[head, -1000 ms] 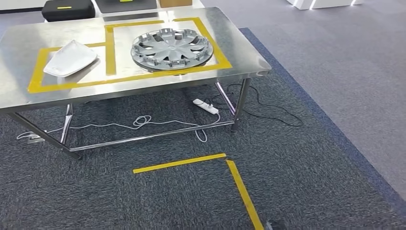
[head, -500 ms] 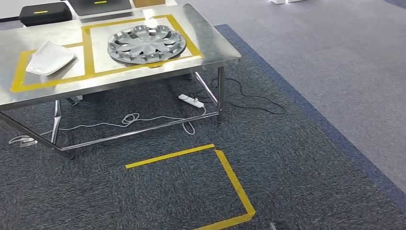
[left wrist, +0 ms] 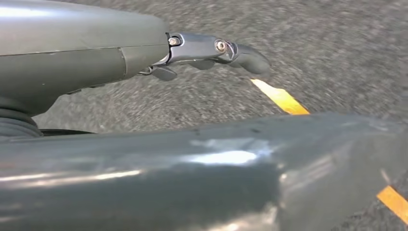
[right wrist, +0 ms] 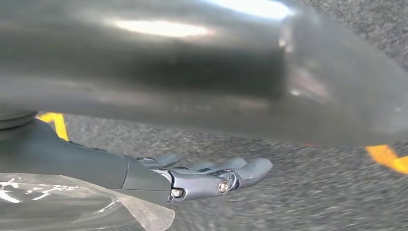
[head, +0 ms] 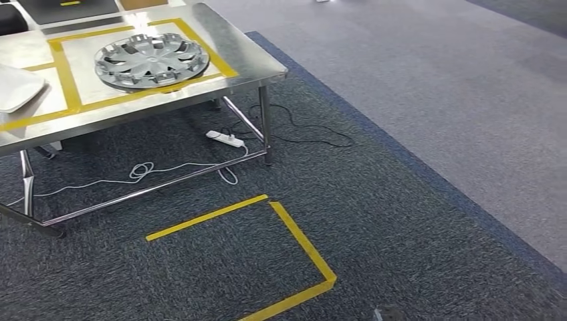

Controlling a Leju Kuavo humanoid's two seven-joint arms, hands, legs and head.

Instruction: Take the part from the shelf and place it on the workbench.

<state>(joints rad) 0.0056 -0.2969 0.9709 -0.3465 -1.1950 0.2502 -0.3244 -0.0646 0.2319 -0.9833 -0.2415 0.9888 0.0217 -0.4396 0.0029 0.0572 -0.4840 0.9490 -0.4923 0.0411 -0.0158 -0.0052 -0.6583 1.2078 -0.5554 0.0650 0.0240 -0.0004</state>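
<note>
On the table point(head: 254, 63), near its right edge, we see a hubcap point(head: 152, 59); our left hand point(left wrist: 211, 50) and right hand point(right wrist: 211, 178) hang empty, fingers extended, over carpet, well apart from it.

A silver spoked plastic wheel cover point(head: 148, 61) was set on the steel workbench point(head: 241, 60) at eleven o'clock; a white power strip point(head: 224, 138) lay beneath.

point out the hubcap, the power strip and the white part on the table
hubcap point(head: 151, 60), head view, on its centre hub
power strip point(head: 224, 138), head view, middle of its white body on the carpet
white part point(head: 17, 87), head view, its top face near the picture's left edge
</note>
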